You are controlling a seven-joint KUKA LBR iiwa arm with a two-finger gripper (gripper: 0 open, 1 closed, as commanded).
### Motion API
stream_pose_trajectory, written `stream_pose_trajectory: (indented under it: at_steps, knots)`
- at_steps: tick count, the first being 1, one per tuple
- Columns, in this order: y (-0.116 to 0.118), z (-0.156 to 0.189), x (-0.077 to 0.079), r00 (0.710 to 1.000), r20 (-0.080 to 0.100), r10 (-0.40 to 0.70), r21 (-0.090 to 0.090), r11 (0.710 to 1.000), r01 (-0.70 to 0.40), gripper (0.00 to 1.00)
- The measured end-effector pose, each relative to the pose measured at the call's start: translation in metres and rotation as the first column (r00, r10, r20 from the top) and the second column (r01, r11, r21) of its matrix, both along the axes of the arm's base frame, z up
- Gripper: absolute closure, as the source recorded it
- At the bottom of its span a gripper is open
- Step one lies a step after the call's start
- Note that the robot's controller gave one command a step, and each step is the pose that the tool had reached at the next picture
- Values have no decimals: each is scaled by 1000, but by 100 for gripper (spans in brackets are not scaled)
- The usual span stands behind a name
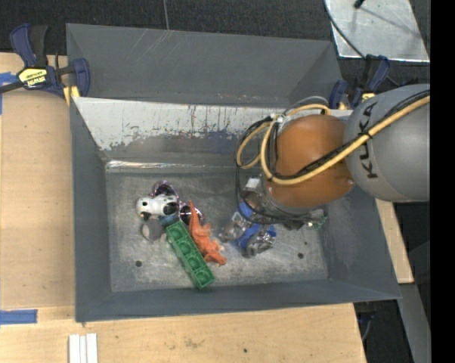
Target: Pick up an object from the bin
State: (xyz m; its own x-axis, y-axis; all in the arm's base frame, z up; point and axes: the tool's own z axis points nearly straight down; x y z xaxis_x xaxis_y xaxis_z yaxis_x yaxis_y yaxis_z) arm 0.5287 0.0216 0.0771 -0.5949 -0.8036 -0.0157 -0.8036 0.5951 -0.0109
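We see a grey metal bin (91,225) with sloped walls and a scuffed, scratched floor. The back wall has dark streaks.

Contents:
- Left of centre is a small white toy (150,206) with black and purple bits, rounded in shape.
- Just right of it is an orange rubbery figure (205,241) with an irregular shape, lying flat.
- A long green studded plastic brick (189,256) lies diagonally, touching the orange figure along its side.

The arm (394,146) is grey and smooth and comes in from the right. A glossy rounded orange cover (307,161) sits at the wrist, with yellow cables (252,146) looped around it. The gripper (258,219) is down near the bin floor, its blue and silver fingers just right of the orange figure. The cover hides most of the gripper, so we cannot tell whether it is open or closed, or whether it has hold of anything.

The orange figure is the thing nearest the gripper. The toy and brick sit further to the left.
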Motion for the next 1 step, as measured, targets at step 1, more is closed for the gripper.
stream_pose_trajectory:
  at_steps: [1]
  knots:
    - [0,0,0,1000,0,-1,0,1000,1,100]
